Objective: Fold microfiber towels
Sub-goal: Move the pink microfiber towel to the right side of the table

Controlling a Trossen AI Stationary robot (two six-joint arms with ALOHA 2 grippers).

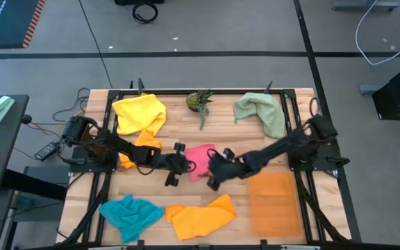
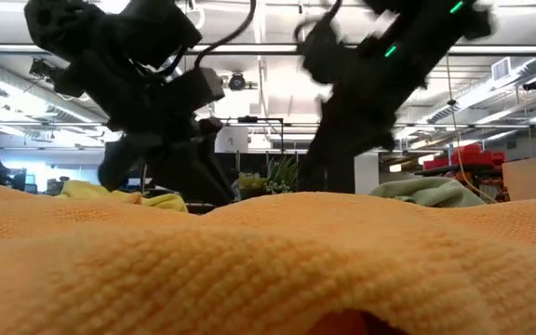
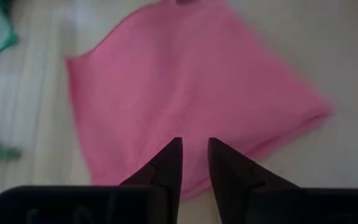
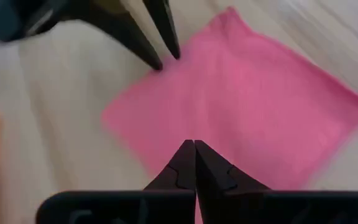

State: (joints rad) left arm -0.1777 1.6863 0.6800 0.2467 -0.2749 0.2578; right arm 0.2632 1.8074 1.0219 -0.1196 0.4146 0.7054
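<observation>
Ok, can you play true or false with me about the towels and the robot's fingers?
1. The pink towel lies in the middle of the table, between both arms. True.
2. The left gripper has its fingers shut tight. False: there is a small gap between them, above the pink towel.
3. The right gripper has its fingers pressed together. True.
4. The teal towel lies next to the plant. False: it lies at the opposite edge, beside an orange towel.
5. The yellow towel is folded neatly. False: it lies crumpled.
</observation>
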